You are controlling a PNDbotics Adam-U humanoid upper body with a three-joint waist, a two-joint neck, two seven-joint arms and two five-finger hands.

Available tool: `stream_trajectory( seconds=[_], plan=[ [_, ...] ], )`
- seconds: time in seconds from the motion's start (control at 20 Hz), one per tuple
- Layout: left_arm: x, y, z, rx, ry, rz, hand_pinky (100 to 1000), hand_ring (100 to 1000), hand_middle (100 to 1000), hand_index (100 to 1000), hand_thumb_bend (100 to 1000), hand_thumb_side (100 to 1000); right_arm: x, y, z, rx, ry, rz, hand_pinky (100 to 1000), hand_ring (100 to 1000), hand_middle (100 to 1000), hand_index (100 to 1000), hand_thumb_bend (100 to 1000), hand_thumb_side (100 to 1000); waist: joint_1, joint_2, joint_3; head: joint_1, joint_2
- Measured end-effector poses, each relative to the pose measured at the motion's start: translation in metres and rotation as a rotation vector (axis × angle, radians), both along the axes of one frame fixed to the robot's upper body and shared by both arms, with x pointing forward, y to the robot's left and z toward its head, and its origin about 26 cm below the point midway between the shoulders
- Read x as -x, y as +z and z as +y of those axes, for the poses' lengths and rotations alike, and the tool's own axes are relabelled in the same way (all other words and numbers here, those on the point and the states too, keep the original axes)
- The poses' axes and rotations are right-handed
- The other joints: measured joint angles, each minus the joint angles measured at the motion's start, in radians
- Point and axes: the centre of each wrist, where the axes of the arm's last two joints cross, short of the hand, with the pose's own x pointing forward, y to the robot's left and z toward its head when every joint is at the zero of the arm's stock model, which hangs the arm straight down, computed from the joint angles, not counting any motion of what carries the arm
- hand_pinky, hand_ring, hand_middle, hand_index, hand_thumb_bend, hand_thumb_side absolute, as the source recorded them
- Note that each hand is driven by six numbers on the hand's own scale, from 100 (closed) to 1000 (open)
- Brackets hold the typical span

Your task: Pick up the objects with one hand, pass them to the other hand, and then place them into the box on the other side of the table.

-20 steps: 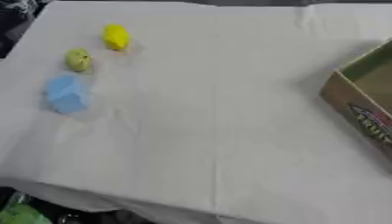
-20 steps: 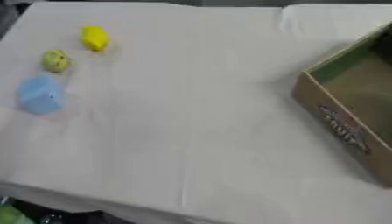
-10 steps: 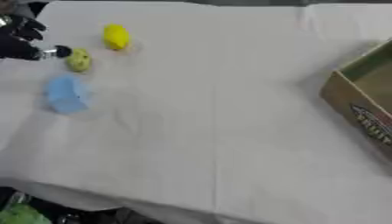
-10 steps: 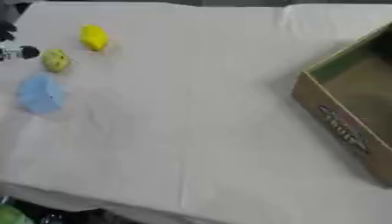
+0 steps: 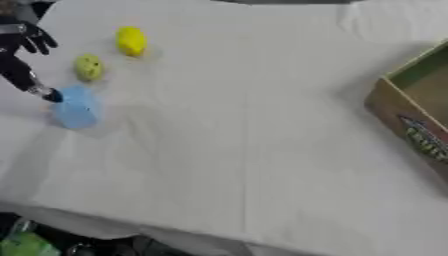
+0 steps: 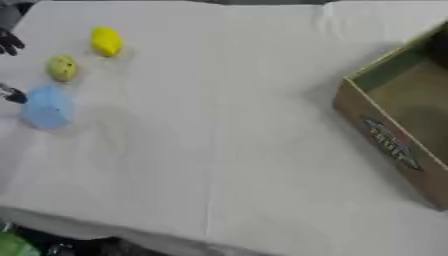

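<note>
Left robot hand [image 5: 19, 55] lower now, by blue obj [image 5: 75, 107], partly cut off.

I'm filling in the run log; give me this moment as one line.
phase: reach | left hand: open, fingertip at blue block | right hand: not in view | box: far side, nothing placed yet

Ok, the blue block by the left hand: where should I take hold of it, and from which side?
Take the blue block across its two flat side faces, coming from above and from the left, where the left hand already sits. Its blocky shape offers parallel faces, and the green-yellow ball behind it stands apart.
</note>
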Motion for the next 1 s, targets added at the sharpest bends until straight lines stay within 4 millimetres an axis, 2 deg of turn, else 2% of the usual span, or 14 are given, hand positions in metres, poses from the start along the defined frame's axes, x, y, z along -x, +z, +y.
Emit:
stream_trajectory(
  seconds=[0.15,0.45,0.65,1.0],
  plan=[
    [-0.001,-0.002,0.000,0.026,0.011,-0.010,952,869,766,871,649,100,0.000,0.000,0.000,0.003,-0.001,0.000,968,632,709,735,100,579,0.000,0.000,0.000,0.000,0.000],
    [-0.003,-0.006,0.001,0.082,0.008,0.005,953,872,772,863,628,100,0.001,-0.001,0.000,0.007,-0.003,0.004,968,632,709,735,100,578,0.000,0.000,0.000,0.000,0.000],
    [-0.004,-0.010,0.002,0.102,0.004,0.029,933,864,761,844,640,118,0.001,-0.001,0.000,0.008,-0.002,0.003,968,632,709,735,100,579,0.000,0.000,-0.001,0.000,0.000],
    [-0.006,-0.019,0.005,0.123,-0.002,0.087,951,881,776,849,637,153,0.000,-0.001,0.000,0.008,-0.001,0.003,968,632,709,735,100,581,0.000,0.000,-0.003,-0.001,0.000]
  ],
)
